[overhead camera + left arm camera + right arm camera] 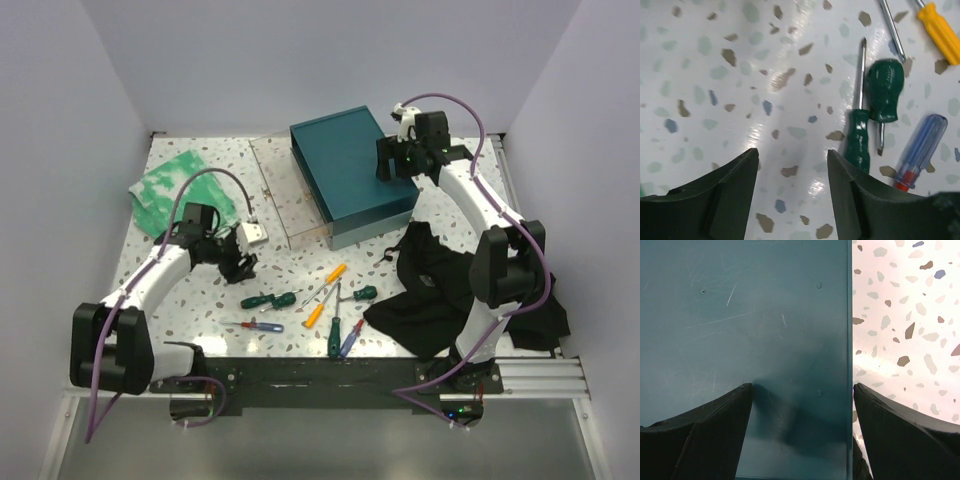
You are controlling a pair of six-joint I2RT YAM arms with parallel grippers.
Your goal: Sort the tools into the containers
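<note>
My right gripper (802, 387) hangs spread wide, empty, over the teal box (345, 170). My left gripper (241, 266), jaws apart and empty, hovers front-left of that box, just beside the screwdrivers (268, 300) scattered before it.

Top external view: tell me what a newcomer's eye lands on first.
The big dark-teal box at the back centre dominates, with the right gripper open above its right edge. Next, the scatter of screwdrivers with green, orange and blue handles lies loose at the front centre, the open left gripper just left of them. A black cloth is heaped at front right.
</note>
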